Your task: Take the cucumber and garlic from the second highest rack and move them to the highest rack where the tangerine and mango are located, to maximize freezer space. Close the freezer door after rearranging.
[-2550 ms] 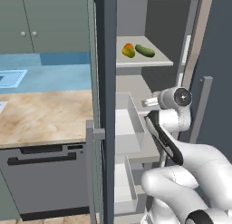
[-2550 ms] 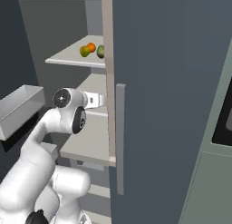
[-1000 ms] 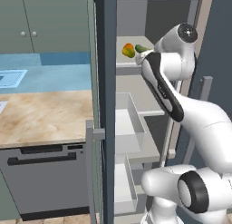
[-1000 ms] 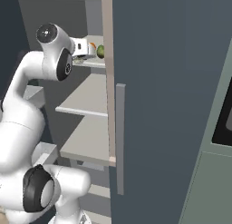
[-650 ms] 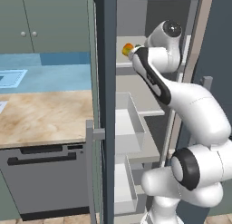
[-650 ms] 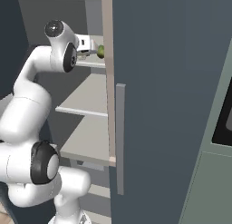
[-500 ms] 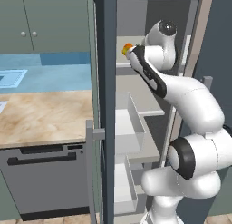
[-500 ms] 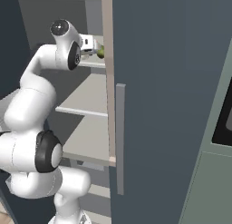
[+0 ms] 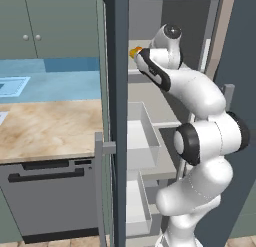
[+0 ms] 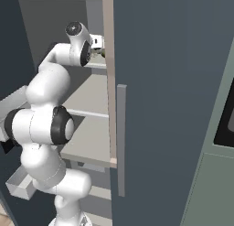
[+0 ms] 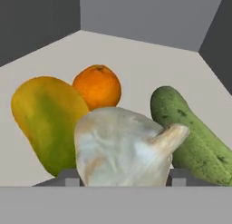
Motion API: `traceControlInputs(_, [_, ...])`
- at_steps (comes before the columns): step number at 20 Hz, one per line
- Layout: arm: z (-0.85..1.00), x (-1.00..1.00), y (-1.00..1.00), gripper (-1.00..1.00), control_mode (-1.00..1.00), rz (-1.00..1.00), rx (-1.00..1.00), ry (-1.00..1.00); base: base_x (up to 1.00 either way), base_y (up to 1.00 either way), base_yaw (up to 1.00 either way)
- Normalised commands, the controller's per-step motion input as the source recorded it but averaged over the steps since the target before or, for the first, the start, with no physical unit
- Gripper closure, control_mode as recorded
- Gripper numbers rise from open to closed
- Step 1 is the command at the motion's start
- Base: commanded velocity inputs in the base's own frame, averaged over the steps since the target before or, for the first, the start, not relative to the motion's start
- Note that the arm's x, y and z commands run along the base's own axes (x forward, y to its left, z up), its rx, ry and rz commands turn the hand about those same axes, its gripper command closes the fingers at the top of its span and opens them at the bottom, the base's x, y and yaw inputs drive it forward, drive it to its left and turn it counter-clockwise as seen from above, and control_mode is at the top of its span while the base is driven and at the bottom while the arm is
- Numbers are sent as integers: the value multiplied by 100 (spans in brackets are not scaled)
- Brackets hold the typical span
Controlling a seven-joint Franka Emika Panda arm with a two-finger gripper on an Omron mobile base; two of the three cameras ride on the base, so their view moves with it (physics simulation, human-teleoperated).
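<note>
Now garlic (image 11: 124, 146) sits between hand (image 11: 123, 180) fingers, seemingly gripped; mango (image 11: 47, 121) left, cucumber (image 11: 192, 137) right.

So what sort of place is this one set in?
A rendered home kitchen, most likely: a marble-look counter over a dishwasher, green wall cabinets, and an open freezer whose freezer door stands wide.

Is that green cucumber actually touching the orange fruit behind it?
Apart. In the hand view, bare grey shelf shows between the cucumber and the tangerine, a clear gap.
</note>
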Motion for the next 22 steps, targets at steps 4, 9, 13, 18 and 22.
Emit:
traceControlInputs(4, [-12, 65, 0, 100, -100, 0, 0, 0, 0, 0, 0])
traceControlInputs(9, [-10, 15, 0, -100, -100, 0, 0, 0, 0, 0, 0])
traceControlInputs(13, [0, -41, 0, -100, -100, 3, 0, -13, 0, 0, 0])
traceControlInputs(18, [2, -42, 0, -100, -100, 3, 0, -12, 0, 0, 0])
traceControlInputs(22, [0, -51, 0, -100, -100, 0, -1, 2, 0, 0, 0])
